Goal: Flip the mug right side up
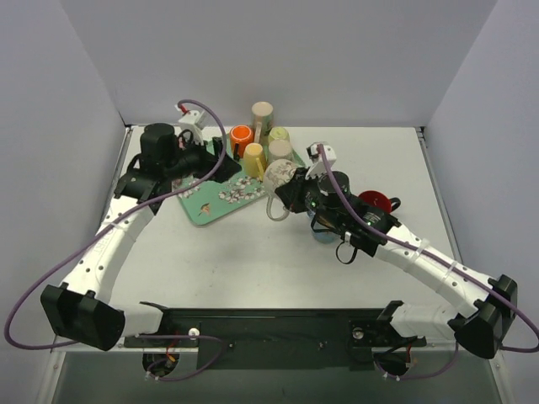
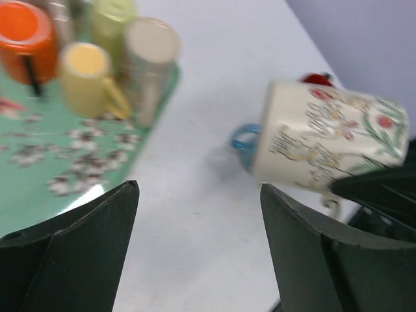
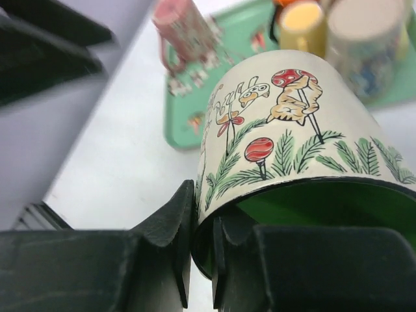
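White table [image 1: 253, 261] holds a green tray [image 1: 205, 212]. Just right of the tray, my right gripper [image 3: 201, 224] pinches the rim of the mug [image 3: 292, 130], lifted sideways. My left gripper [image 2: 198, 188] gapes empty. I judge the turning is half done; next I rotate the opening upward and set it down.

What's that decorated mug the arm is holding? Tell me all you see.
The mug is cream, glossy like ceramic, painted with cartoon figures, red baubles and green sprigs; green inside. It hangs tipped sideways above the table beside the tray, the right gripper shut on its rim.
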`<state>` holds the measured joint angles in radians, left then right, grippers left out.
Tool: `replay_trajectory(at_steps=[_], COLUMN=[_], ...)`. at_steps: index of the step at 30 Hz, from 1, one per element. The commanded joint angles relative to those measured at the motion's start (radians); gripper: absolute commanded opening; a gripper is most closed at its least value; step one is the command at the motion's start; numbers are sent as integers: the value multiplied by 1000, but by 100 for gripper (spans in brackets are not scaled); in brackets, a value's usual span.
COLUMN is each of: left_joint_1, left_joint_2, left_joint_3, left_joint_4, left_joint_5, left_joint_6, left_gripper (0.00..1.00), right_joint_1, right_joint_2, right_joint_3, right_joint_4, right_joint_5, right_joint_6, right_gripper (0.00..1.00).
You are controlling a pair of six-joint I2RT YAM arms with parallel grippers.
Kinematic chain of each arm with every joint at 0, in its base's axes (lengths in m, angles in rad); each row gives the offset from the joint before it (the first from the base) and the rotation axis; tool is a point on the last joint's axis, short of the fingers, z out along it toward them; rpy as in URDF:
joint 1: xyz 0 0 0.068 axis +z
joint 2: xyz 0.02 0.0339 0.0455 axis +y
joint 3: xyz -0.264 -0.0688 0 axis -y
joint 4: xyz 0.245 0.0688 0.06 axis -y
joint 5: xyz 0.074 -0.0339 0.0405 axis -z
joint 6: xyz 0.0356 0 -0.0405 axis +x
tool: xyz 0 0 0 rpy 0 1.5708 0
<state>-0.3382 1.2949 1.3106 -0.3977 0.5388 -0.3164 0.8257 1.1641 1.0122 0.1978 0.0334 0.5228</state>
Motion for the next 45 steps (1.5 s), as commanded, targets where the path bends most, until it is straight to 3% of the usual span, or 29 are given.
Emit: replay_trajectory(at_steps=[1, 9, 18, 24, 26, 29, 31, 34, 38, 41, 45], left_joint_1=[108, 146, 148, 148, 146, 125, 91, 30, 30, 45, 88], left_joint_2=[-48, 15, 104, 121, 132, 144, 153, 191, 314, 434, 403], left_joint_3=[49, 9, -1, -8, -7, -16, -27, -10, 106, 225, 150], left_joint_4=[-35, 7, 19, 33, 37, 56, 76, 97, 70, 17, 88], left_joint_5=[-341, -419, -412, -407, -410, -451, -496, -519, -461, -572, -594], left_joint_6=[209, 312, 312, 312, 312, 304, 292, 310, 355, 367, 405], left_gripper=[86, 89, 92, 93, 93, 93, 93, 93, 89, 82, 80], right_joint_1=[16, 58, 50, 29, 20, 20, 20, 23, 27, 24, 24], right_joint_2=[64, 395, 637, 697, 703, 691, 669, 620, 501, 370, 212], right_joint_3=[173, 405, 523, 546, 554, 552, 549, 548, 502, 430, 312], right_joint_4=[-254, -645, -787, -801, -810, -816, -814, -814, -801, -770, -736], right_joint_5=[71, 33, -18, -59, -53, -47, -38, -2, 42, 95, 166], right_joint_6=[-104, -129, -179, -185, -188, -193, -193, -196, -205, -204, -198], right_gripper=[0, 0, 0, 0, 8, 39, 48, 51, 55, 59, 62])
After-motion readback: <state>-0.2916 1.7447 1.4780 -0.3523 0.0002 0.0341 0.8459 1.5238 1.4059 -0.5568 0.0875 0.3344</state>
